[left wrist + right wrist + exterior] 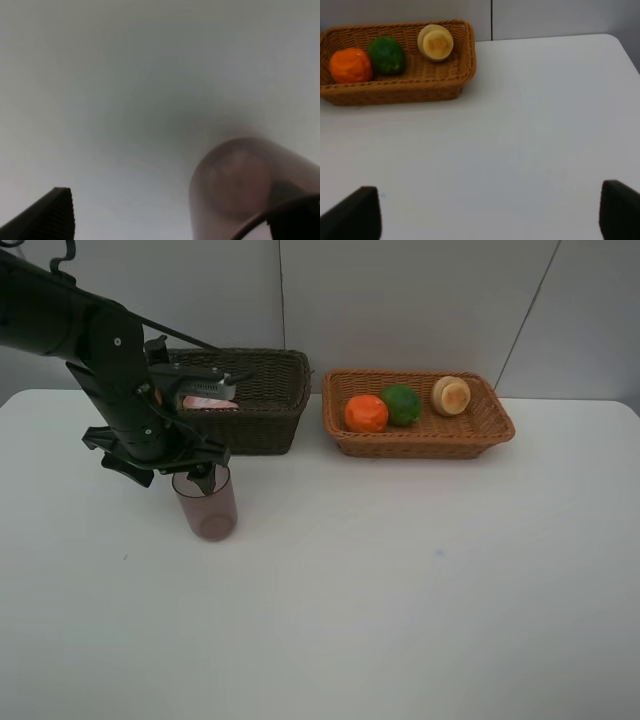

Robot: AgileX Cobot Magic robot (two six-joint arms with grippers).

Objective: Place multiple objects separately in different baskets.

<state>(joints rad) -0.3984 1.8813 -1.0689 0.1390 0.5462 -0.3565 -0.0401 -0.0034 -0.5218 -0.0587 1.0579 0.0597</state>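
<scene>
Left gripper hangs over the upright cup on the worktop, fingers spread astride its rim, probably to grab it for the dark basket; fruit sits in the tan basket; right fingers spread, empty.

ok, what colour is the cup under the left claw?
Translucent mauve, a dusky pink-purple. The cup shows best in the exterior high view.

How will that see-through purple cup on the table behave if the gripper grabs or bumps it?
The cup looks thin, translucent and empty, so probably light and a little squashy. It stands upright, taller than wide, so a sideways knock from the left gripper could tip it. Its smooth round wall may slip, and would likely roll if toppled.
</scene>
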